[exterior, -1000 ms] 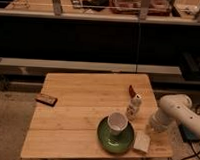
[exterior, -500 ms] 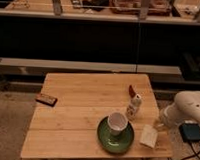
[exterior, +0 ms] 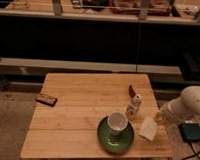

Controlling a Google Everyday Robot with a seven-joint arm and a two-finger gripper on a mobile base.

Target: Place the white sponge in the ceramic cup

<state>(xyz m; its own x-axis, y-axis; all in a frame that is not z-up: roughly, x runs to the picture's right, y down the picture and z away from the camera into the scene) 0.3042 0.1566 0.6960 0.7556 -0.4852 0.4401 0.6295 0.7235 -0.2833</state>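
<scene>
The white sponge point(exterior: 148, 129) hangs tilted just above the table's right front part, right of the plate. My gripper point(exterior: 159, 119) is shut on its upper right corner, at the end of the white arm point(exterior: 187, 106) that comes in from the right. The ceramic cup point(exterior: 116, 122) stands upright with its mouth open on a dark green plate point(exterior: 114, 141), a short way left of the sponge.
A small white-and-red bottle-like figure point(exterior: 134, 107) stands just behind the cup, with a red item point(exterior: 131, 90) beyond it. A brown flat object point(exterior: 46, 99) lies at the wooden table's point(exterior: 81, 128) left edge. A dark counter runs behind the table.
The sponge has come up off the table near the plate and shifted slightly right and up with the gripper. The arm has lifted.
</scene>
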